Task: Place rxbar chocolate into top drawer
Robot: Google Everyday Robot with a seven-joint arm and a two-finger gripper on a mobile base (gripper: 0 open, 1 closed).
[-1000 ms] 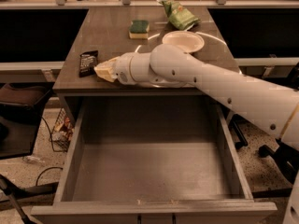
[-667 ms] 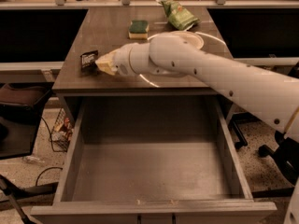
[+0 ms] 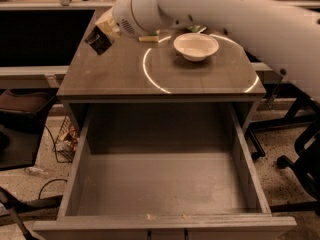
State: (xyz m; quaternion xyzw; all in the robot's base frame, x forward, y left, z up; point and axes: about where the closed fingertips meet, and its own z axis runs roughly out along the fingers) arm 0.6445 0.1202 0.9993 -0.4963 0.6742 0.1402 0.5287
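Observation:
The rxbar chocolate (image 3: 99, 41), a small black bar with pale lettering, hangs tilted in the air above the left part of the grey table. My gripper (image 3: 107, 28) is shut on its upper end, at the end of the white arm reaching in from the upper right. The top drawer (image 3: 165, 184), a wide grey box, stands pulled fully open below the table front, with nothing in it. The bar is behind and above the drawer's left rear, over the tabletop.
A white bowl (image 3: 196, 46) sits on the table (image 3: 125, 76) at centre right, inside a white ring mark. The arm (image 3: 235, 19) covers the table's back. Chair legs (image 3: 295, 149) stand at the right, a dark seat (image 3: 22, 104) and cables at the left.
My gripper has closed on the bar and lifted it off the table's left edge. The arm has risen.

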